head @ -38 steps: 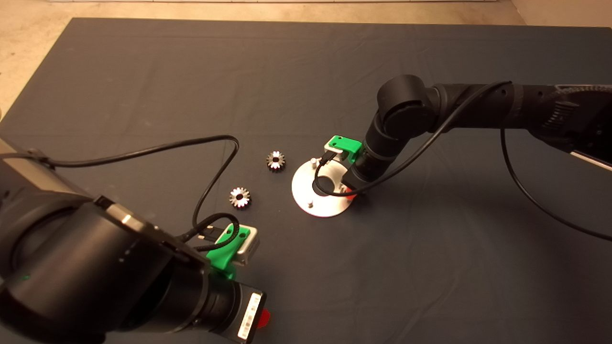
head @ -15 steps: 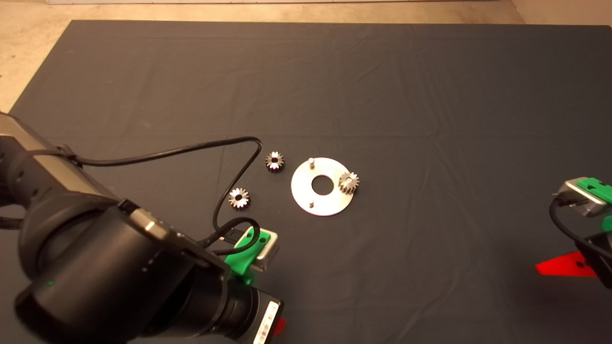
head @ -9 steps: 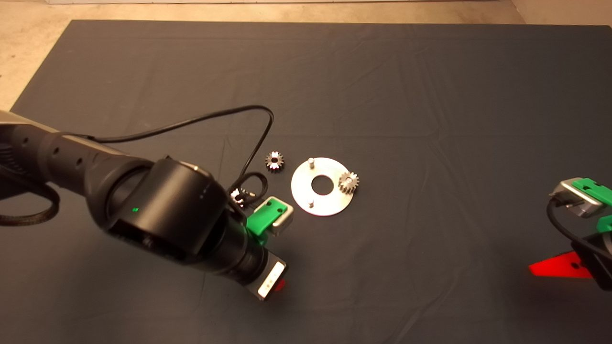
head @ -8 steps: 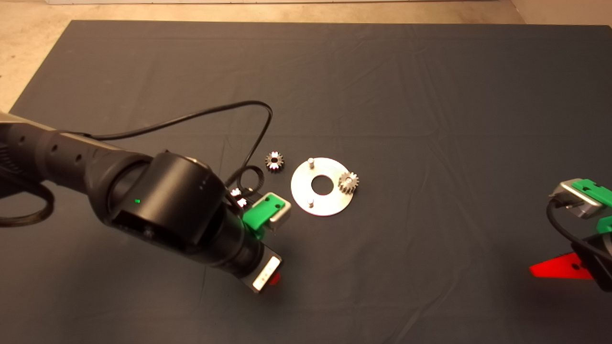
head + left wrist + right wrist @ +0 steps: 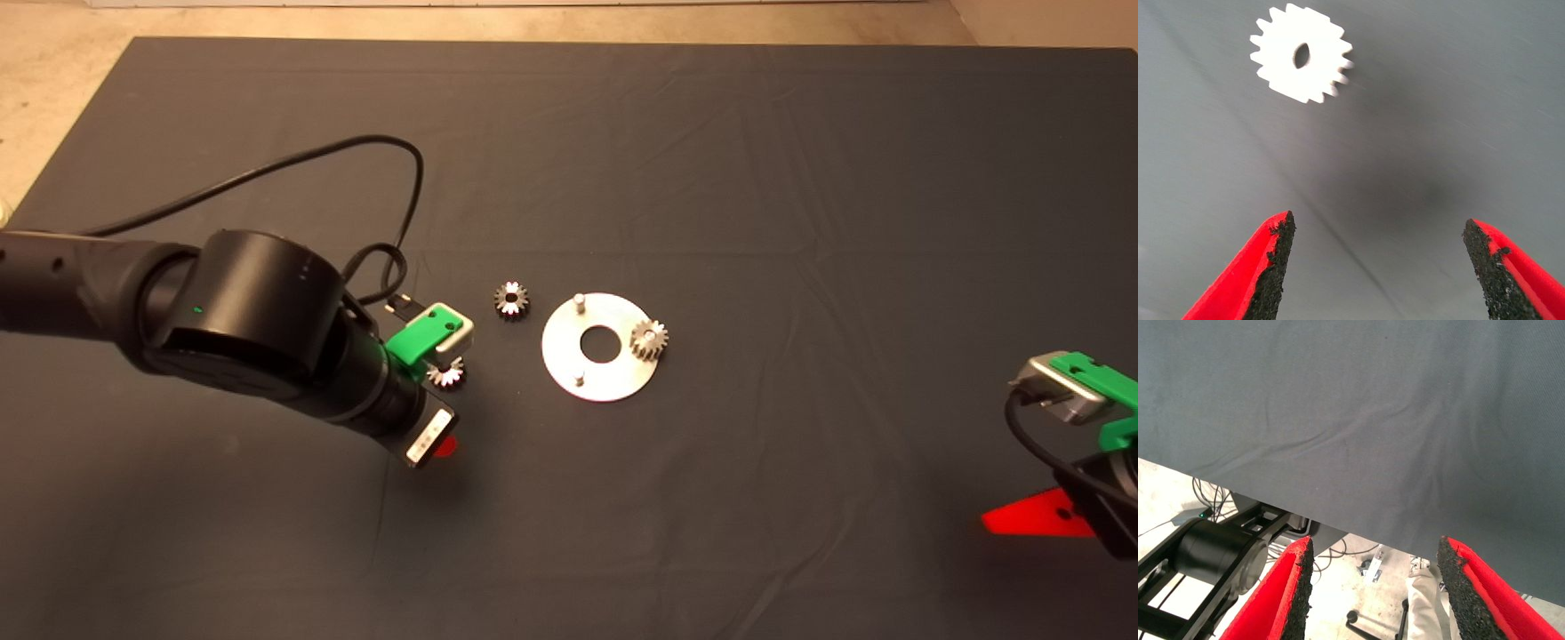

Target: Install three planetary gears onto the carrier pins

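Observation:
The silver disc [image 5: 613, 378] lies mid-mat with one planetary gear [image 5: 650, 339] seated on its right-hand carrier pin. Two carrier pins [image 5: 578, 300] [image 5: 579, 380] stand bare. A second gear [image 5: 512, 299] lies loose to the disc's left. A third gear [image 5: 447, 374] lies further left, partly under my left wrist's green camera mount [image 5: 425, 334]. In the left wrist view this gear [image 5: 1302, 53] sits ahead of my open left gripper [image 5: 1378, 267], off to one side and touched by neither finger. One red fingertip [image 5: 445, 447] shows below the wrist. My right gripper [image 5: 1375, 587] is open and holds nothing.
My right arm is parked at the mat's lower right edge, one red finger [image 5: 1036, 518] showing. Its wrist view looks past the mat's edge to the floor, with a black machine frame [image 5: 1211, 553], cables and a person's leg [image 5: 1425, 600]. A black cable [image 5: 293, 164] loops behind the left arm.
My right arm left the disc and withdrew to the lower right, leaving a gear on the right-hand pin. My left arm swung in from the lower left and now hovers by the nearer loose gear.

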Robot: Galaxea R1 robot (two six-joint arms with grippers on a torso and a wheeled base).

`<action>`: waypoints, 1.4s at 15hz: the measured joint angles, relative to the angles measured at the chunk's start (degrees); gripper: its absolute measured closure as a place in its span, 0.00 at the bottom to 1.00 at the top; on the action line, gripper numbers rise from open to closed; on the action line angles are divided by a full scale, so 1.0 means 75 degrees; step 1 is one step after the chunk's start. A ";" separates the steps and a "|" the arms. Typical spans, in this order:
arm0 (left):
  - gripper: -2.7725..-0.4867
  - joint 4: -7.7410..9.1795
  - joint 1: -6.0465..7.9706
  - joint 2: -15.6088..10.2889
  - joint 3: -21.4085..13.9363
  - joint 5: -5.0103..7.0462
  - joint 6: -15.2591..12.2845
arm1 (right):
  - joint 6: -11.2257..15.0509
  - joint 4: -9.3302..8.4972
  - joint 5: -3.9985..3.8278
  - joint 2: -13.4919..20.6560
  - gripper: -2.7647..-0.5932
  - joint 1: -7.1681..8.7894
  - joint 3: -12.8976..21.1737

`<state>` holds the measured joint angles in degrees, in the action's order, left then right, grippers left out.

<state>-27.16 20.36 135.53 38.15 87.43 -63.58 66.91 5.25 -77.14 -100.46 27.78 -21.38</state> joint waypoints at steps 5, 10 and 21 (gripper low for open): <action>0.43 -0.0858 -0.0003 -0.0086 0.0297 0.0000 0.0268 | 0.0000 0.0000 0.0000 0.0000 0.66 0.0000 0.0000; 0.43 -0.1309 -0.0053 -0.0074 0.0503 0.0000 0.0323 | 0.0000 0.0000 0.0004 -0.0001 0.66 -0.0003 0.0000; 0.43 -0.2626 -0.0910 0.0260 0.0705 -0.0003 -0.0026 | 0.0000 -0.0003 0.0015 0.0024 0.66 -0.0003 0.0000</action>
<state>-46.85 13.53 137.49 43.44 87.41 -63.78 66.92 5.23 -77.03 -100.28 27.76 -21.38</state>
